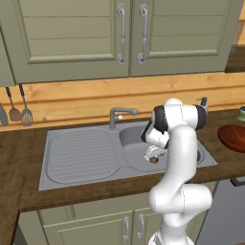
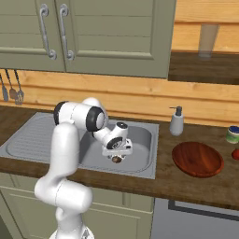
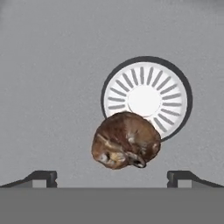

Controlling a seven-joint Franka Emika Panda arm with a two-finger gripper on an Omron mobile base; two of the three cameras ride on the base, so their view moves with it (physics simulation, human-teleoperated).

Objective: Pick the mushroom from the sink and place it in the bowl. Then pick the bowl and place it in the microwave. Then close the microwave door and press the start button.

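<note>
Mushroom [image 3: 126, 141], lumpy glossy brown, on the grey sink [image 3: 52, 87] floor beside the drain [image 3: 145, 98], between the spread-apart fingers of the tool [image 3: 112, 178].

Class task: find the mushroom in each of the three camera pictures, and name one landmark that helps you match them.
Left base view: mushroom right of centre, in the sink basin under the hand.
Right base view: mushroom at centre, in the basin.
Hand view: mushroom below centre, overlapping the drain.
Shared landmark: the sink.

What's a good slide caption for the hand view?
Open gripper poised over the mushroom, which lies on the sink floor beside the round white drain.
</note>
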